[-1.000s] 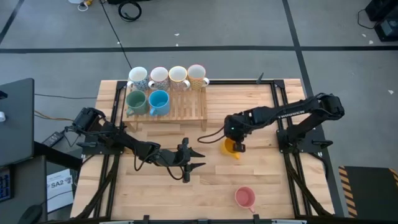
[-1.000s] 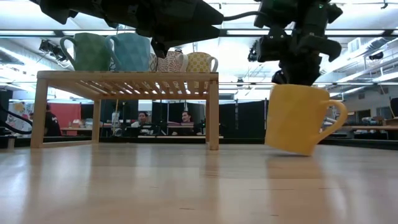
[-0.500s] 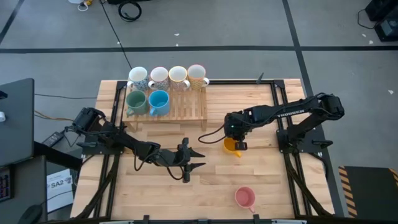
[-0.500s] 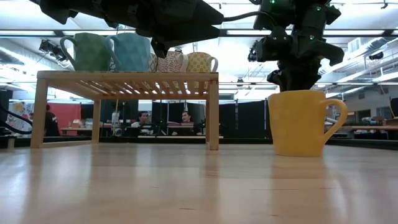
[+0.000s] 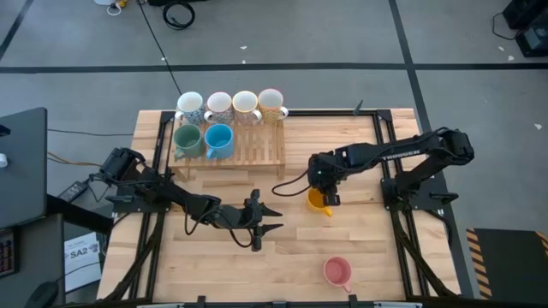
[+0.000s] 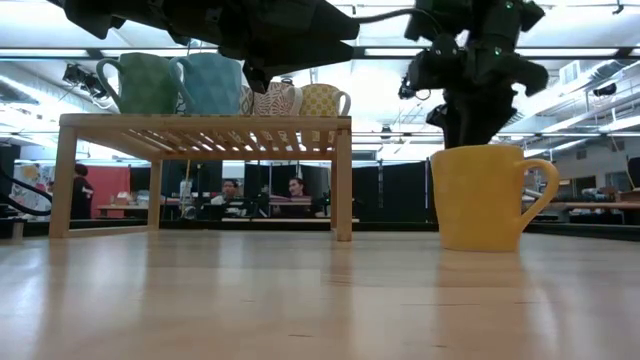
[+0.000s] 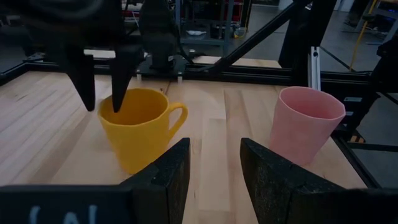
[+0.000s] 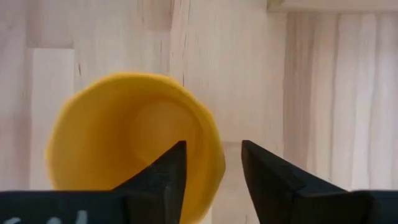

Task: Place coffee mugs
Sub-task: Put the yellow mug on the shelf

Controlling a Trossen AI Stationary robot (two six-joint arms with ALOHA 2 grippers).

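The left gripper (image 5: 259,220) was held with its jaws apart, empty, well above the table's middle. Six coffee mugs (image 5: 218,140) were seen on the wooden rack (image 5: 257,147). The right gripper (image 5: 329,198) was spread astride the yellow mug's (image 5: 318,202) rim; the mug could be tipped if a finger caught the wall while rising. The pink mug (image 5: 336,271) stood well apart. Contact with the rim could not be told.

The table (image 5: 360,248) is pale wood in jointed planks, smooth with a soft sheen. On it, the slatted rack (image 5: 257,150) is the same light, matt wood. Right of the rack, the yellow mug (image 6: 485,198) looks like smooth ceramic, mildly glossy; the pink mug (image 7: 307,130) beside it looks matt.
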